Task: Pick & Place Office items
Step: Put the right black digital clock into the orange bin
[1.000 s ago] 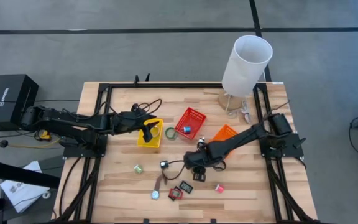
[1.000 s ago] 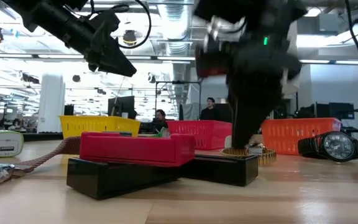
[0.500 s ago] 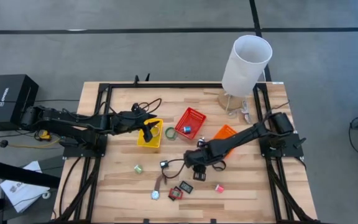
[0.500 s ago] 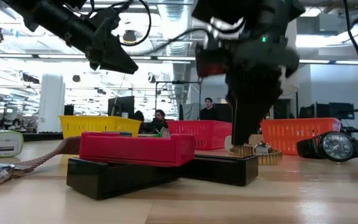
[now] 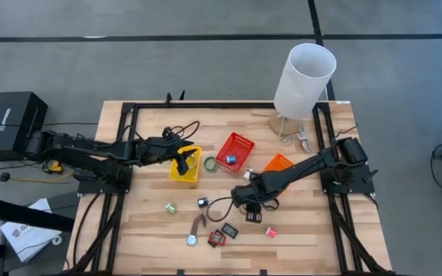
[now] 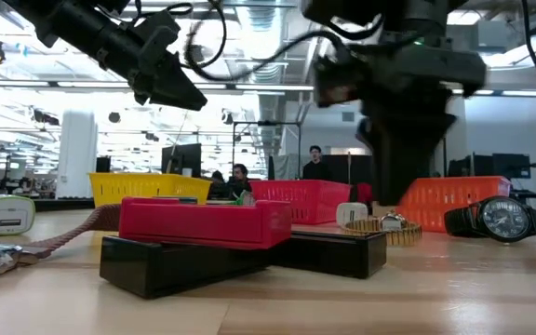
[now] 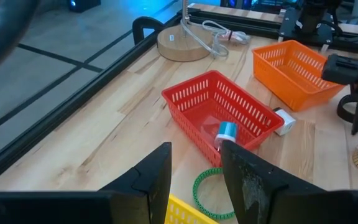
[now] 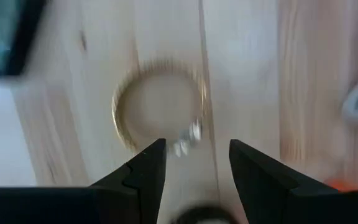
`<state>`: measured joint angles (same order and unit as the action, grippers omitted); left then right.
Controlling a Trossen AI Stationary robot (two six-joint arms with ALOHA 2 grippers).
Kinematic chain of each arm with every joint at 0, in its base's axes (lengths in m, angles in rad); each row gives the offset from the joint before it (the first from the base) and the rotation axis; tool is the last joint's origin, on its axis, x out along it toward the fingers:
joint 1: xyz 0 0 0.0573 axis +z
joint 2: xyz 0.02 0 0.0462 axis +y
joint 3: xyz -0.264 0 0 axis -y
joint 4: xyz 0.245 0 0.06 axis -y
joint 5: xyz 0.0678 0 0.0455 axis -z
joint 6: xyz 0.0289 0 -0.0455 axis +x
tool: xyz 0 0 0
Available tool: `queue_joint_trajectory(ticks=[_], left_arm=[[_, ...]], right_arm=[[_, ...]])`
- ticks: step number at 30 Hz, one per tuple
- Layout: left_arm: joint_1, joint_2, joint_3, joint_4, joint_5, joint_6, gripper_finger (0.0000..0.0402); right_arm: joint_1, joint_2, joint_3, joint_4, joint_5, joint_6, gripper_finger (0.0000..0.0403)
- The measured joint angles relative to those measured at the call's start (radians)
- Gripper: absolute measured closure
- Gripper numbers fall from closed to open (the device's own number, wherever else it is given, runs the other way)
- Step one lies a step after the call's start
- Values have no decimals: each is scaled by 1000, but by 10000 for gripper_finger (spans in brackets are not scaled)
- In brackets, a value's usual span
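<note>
Right gripper [image 8: 191,163] at centre frame, fingers spread and empty over a gold bracelet [image 8: 159,102] on the table [image 5: 298,230], left gripper [image 7: 194,177] parted above the yellow basket [image 5: 184,170], no legible writing on anything.

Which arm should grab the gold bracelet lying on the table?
Right. The right gripper hangs open straight over the gold bracelet, which lies beyond its fingertips in the right wrist view. The left gripper is over the yellow basket, across the table.

Overhead and table-level cameras share the red basket [image 5: 235,150]; the right wrist camera looks closely at the tabletop.
</note>
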<state>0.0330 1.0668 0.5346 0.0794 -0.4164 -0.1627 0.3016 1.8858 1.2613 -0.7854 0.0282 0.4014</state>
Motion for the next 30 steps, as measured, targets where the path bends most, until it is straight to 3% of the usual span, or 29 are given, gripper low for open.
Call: queue_joint_trajectory(ticks=[12, 17, 22, 30], left_arm=[[0, 0, 0, 6, 0, 0, 266], [0, 0, 0, 7, 0, 0, 266], [0, 0, 0, 8, 0, 0, 266], [0, 0, 0, 19, 0, 0, 266]], right_arm=[[51, -17, 105, -291, -47, 28, 235], [89, -17, 108, -310, -210, 66, 235], [121, -17, 108, -313, -340, 253, 235], [137, -17, 108, -330, -264, 251, 235]])
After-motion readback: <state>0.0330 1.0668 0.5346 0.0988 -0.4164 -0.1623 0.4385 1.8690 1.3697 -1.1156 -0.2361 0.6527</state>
